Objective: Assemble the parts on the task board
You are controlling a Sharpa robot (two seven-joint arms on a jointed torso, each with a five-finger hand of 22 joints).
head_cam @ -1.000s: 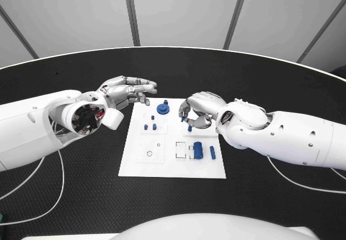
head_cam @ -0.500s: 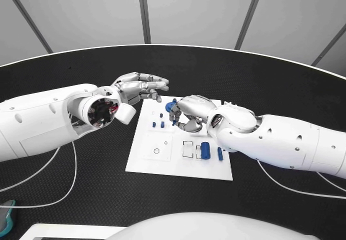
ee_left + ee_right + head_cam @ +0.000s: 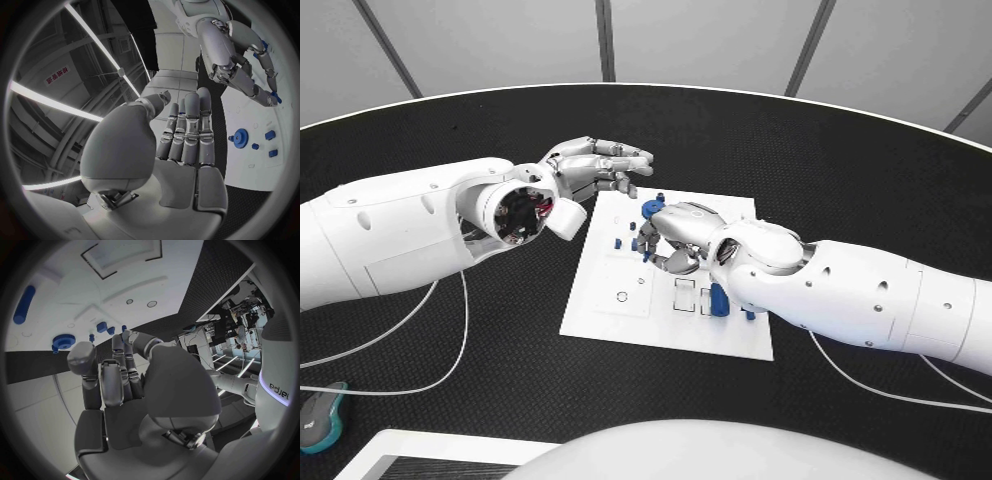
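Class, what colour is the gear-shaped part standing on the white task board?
Blue. The gear-shaped part shows best in the left wrist view.

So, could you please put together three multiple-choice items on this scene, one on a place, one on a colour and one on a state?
1. Where does the gear sit?
A. On the black table, off the board
B. On the task board, near its far edge
C. Between the left hand's fingers

2. What colour is the long cylinder lying on the board?
A. Blue
B. Red
C. Green

3. What is the left hand doing?
A. Gripping the gear
B. Pressing flat on the table
C. Holding nothing

Answers:
1 B: in the head view the gear stands on the white task board at its far edge.
2 A: the cylinder is blue against the white plate.
3 C: the left wrist view shows the left hand with bare palm and fingers, above the board.
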